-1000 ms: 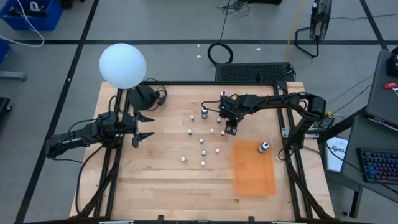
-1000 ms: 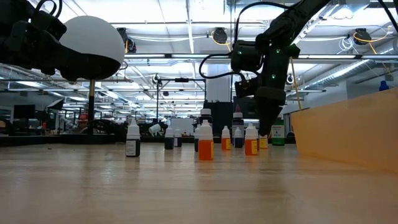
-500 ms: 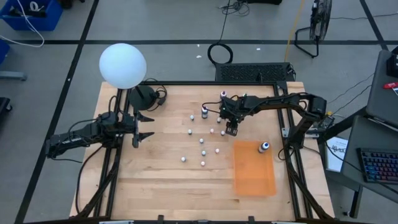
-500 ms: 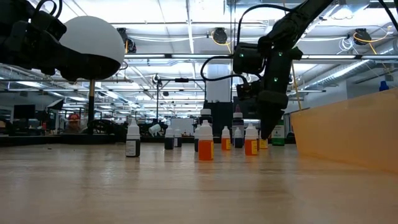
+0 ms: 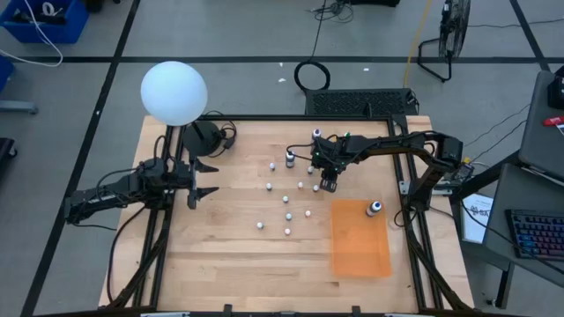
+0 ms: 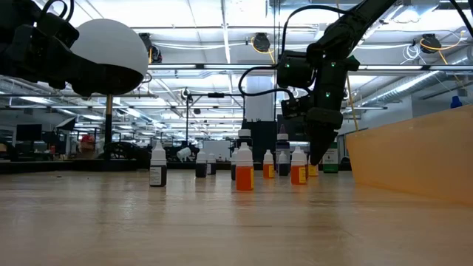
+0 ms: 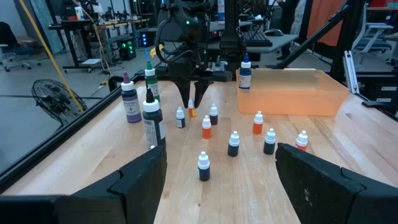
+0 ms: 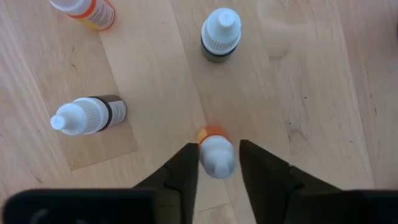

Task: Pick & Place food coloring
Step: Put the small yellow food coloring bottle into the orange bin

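From above, the right gripper (image 5: 329, 184) hangs over small bottles mid-bench (image 5: 229, 264); the left gripper (image 5: 201, 180) waits, released. The right wrist view shows fingers (image 8: 184, 167) flanking an orange bottle (image 8: 215, 154), grip uncertain: best centred before lifting.

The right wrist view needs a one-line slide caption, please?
Right pincer straddles a white-capped orange bottle on the wooden table.

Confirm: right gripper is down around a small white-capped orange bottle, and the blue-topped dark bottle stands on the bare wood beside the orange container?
One thing is off. The blue-topped dark bottle stands in the translucent orange container, not on the wood beside it, as the high view shows. The right gripper is indeed down around the small white-capped orange bottle.
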You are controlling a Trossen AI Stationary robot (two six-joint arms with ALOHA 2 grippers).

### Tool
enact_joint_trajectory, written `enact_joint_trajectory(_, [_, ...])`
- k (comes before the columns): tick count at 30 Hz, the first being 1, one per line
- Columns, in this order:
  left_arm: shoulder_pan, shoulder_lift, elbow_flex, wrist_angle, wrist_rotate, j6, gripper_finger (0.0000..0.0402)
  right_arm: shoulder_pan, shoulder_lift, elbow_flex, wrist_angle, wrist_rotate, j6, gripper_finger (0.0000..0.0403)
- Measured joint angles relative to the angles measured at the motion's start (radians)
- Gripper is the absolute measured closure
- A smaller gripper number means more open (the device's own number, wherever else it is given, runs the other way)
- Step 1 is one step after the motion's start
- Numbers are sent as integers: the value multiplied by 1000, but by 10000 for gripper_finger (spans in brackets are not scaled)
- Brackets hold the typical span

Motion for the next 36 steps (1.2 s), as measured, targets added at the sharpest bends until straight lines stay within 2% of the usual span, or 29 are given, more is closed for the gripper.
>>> enact_joint_trajectory(4, [0, 0, 0, 0, 0, 0, 103, 2, -2, 0, 3, 0, -40, 355])
enact_joint_trajectory(9, [0, 0, 0, 0, 0, 0, 103, 28, -45, 3, 6, 13, -71, 356])
enact_joint_trajectory(15, [0, 0, 0, 0, 0, 0, 103, 108, -180, 28, -57, 86, -40, 356])
enact_joint_trajectory(19, [0, 0, 0, 0, 0, 0, 103, 209, -297, 41, -161, 88, 71, 356])
enact_joint_trajectory(23, [0, 0, 0, 1, 0, 0, 103, 343, -411, 42, -276, 89, 248, 356])
enact_joint_trajectory(26, [0, 0, 0, 5, 0, 0, 103, 463, -465, 42, -354, 149, 402, 356])
enact_joint_trajectory(31, [0, 0, 0, 6, 0, 0, 103, 648, -471, 42, -449, 238, 619, 356])
enact_joint_trajectory(34, [0, 0, 0, 6, 0, 0, 103, 744, -440, 42, -479, 232, 735, 356])
enact_joint_trajectory(36, [0, 0, 0, 6, 0, 0, 103, 800, -419, 42, -483, 172, 791, 356])
